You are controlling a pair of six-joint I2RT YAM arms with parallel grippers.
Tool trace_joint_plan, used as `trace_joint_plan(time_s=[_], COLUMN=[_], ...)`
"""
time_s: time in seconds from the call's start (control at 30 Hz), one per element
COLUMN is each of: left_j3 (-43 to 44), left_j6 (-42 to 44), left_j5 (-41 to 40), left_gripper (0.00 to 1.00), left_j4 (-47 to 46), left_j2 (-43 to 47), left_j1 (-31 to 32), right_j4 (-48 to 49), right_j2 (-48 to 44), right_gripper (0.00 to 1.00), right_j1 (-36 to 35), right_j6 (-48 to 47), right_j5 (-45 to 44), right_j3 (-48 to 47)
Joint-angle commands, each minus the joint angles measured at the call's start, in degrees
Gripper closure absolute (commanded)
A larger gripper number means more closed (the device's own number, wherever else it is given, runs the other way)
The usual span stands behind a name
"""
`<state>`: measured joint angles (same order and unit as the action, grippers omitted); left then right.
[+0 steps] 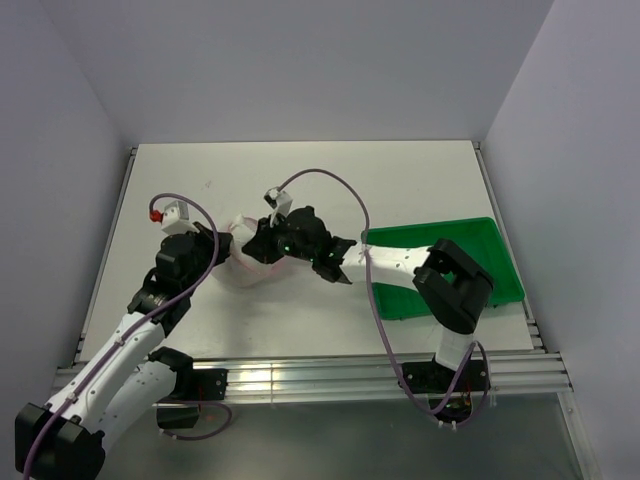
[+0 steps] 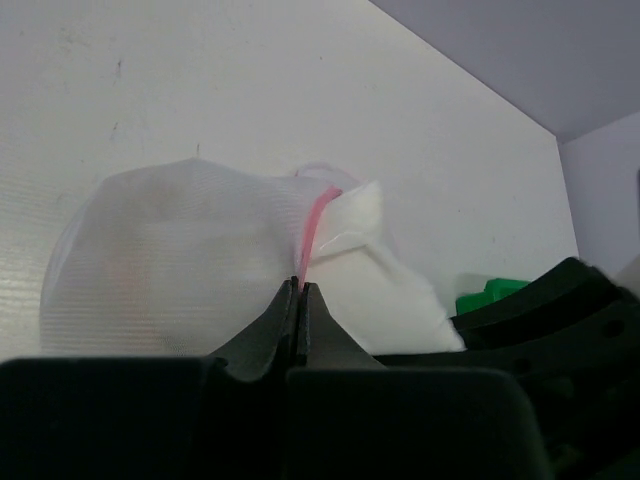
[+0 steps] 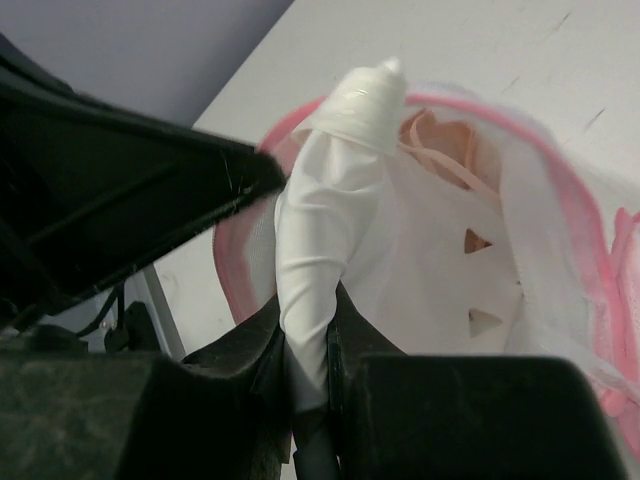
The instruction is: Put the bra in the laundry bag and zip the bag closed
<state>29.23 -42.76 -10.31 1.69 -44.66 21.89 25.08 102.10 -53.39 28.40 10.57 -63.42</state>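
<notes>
The laundry bag lies at mid-table, a white mesh dome with pink trim. My left gripper is shut on the pink trim at the bag's seam and reaches it from the left. My right gripper is shut on a smooth white fold of the bra's fabric, coming in from the right. Inside the parted bag the bra's peach part shows behind its white fabric. In the top view the grippers hide most of the bag.
A green rectangular tray sits at the right of the table, under my right arm, and its corner shows in the left wrist view. Purple cables loop over both arms. The table's aluminium front rail runs along the near edge.
</notes>
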Motion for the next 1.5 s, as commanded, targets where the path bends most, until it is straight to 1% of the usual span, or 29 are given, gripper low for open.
trace_joint_plan(time_s=[0.0,0.13,0.17,0.23,0.27,0.37,0.4,0.43,0.5,0.53,0.57,0.6,0.63,0.7,0.73,0.8,0.83,0.93,1.07,1.17,1.2,1.27,1.3,1.33,1.37,1.4,1.47], left_j3=[-0.05,-0.67,-0.93,-1.81,-2.25,-4.36,-4.97,-6.02,-6.99,-7.87,-8.14,-8.57,-8.67,-8.49,-8.32,-7.88,-7.79,-7.53,-7.52,-8.05,-8.23,-8.23,-8.23,-8.31,-8.32,-8.49,-8.75], left_j6=[-1.18,-1.8,-1.71,-1.8,-2.15,-2.94,-3.11,-3.2,-3.82,-3.99,-4.08,-4.17,-4.08,-3.64,-3.56,-3.38,-3.38,-3.56,-3.38,-3.38,-3.47,-3.29,-3.29,-3.29,-3.29,-3.2,-3.12], left_j5=[3.09,5.64,6.17,6.52,6.96,7.23,7.06,6.97,7.4,7.67,7.84,7.84,7.76,7.32,5.66,4.16,3.63,3.63,2.4,1.52,1.34,1.17,1.16,1.08,1.08,0.99,1.08], left_gripper=[1.0,1.0,1.0,1.0,1.0,1.0,1.0,1.0,1.0,1.0,1.0,1.0,1.0,1.0,1.0,1.0,1.0,1.0,1.0,1.0,1.0,1.0,1.0,1.0,1.0,1.0,1.0], left_j4=[-5.73,-6.97,-6.88,-6.53,-6.61,-6.44,-6.44,-6.35,-6.7,-7.05,-7.23,-7.23,-7.14,-6.01,-5.3,-4.42,-4.51,-4.86,-4.07,-3.63,-3.54,-2.93,-2.84,-2.75,-2.49,-2.48,-2.57], left_j2=[0.55,0.1,0.19,0.89,1.33,2.83,3.7,4.14,4.94,5.03,5.03,4.85,4.76,4.76,4.94,5.46,5.47,5.03,5.72,6.87,6.96,7.66,7.92,8.19,8.71,8.89,9.16], left_j1=[-0.09,-0.09,-0.09,-0.09,-0.09,-0.09,-0.09,-0.09,-0.09,-0.09,-0.09,-0.09,-0.09,-0.09,-0.09,-0.09,-0.09,-0.09,-0.09,-0.09,-0.09,-0.09,-0.09,-0.09,-0.09,-0.09,-0.09], right_j4=[3.13,1.03,-1.07,-3.62,-6.77,-9.26,-9.96,-11.18,-13.21,-13.74,-15.4,-16.8,-18.47,-21.3,-22.0,-23.84,-24.46,-26.92,-26.58,-26.57,-26.92,-28.59,-29.38,-30.95,-31.67,-32.19,-33.34], right_j2=[2.21,4.5,5.03,6.52,7.05,8.37,8.98,9.34,9.78,9.78,9.78,9.61,9.43,6.64,5.31,1.09,-0.14,-4.45,-10.15,-11.31,-11.05,-10.18,-9.74,-9.38,-8.51,-7.98,-6.4], right_gripper=[1.0,1.0,1.0,1.0,1.0,1.0,1.0,0.98,0.81,0.65,0.59,0.55,0.45,0.35,0.26,0.19,0.12,0.04,0.02,0.02,0.05,0.14,0.22,0.28,0.38,0.43,0.46], right_j1=[-2.33,-2.42,-2.34,-2.16,-2.16,-2.07,-2.07,-2.07,-2.16,-2.16,-2.16,-2.07,-2.16,-1.9,-1.64,-0.15,0.56,2.84,6.36,8.56,9.0,9.44,9.44,9.53,9.53,9.53,9.53], right_j6=[-0.72,-0.54,-0.63,-0.63,-0.28,2.44,3.23,4.37,4.82,4.65,4.38,3.51,2.89,1.23,0.78,-0.1,-0.54,-1.51,-0.98,-0.63,-0.54,-0.63,-0.54,-0.45,-0.19,0.07,0.86], right_j5=[0.68,-0.11,-1.24,-2.47,-4.83,-10.02,-10.39,-12.57,-14.17,-14.17,-14.0,-13.91,-14.08,-15.13,-14.79,-13.56,-12.25,-11.1,-10.83,-12.06,-12.85,-17.3,-18.9,-20.4,-22.06,-24.6,-26.73], right_j3=[0.75,-0.82,-1.61,-5.12,-7.57,-9.26,-10.05,-10.75,-11.73,-11.9,-12.17,-13.3,-13.83,-13.05,-12.35,-10.59,-9.98,-8.22,-2.7,0.3,0.75,1.89,1.98,2.07,2.24,2.25,2.33])
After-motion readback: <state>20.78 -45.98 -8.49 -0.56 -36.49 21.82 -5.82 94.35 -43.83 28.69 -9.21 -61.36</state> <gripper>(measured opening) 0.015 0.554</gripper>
